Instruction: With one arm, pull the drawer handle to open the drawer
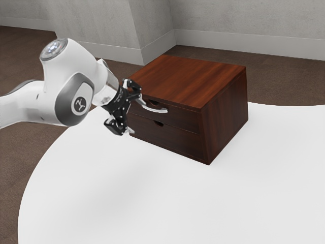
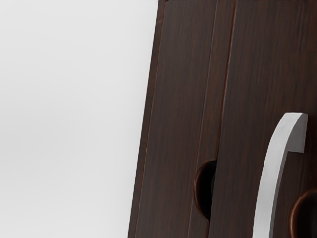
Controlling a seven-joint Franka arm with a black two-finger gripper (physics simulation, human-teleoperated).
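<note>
The white table [image 1: 152,203] took up most of the near ground, and the dark wooden cabinet [image 1: 193,81] sat at its far side, toward the exterior view's right. My arm [image 1: 66,96] came in from the exterior view's left and ended just short of the cabinet's front face. Of the two drawers, the upper drawer [image 1: 177,116] looked about flush with the lower drawer [image 1: 162,136], so I judged it not yet pulled. The gripper [image 1: 131,113] hung at the left end of that front with its fingers spread apart, one high and one low, holding nothing. The silver handle [image 1: 154,108] sat on the upper drawer, its long axis running level along the front. It lay just to the exterior view's right of the fingers, close but not between them. In the wrist view the handle [image 2: 277,173] stood off to one side of my hand. I judged I needed to shift along the front before closing.
</note>
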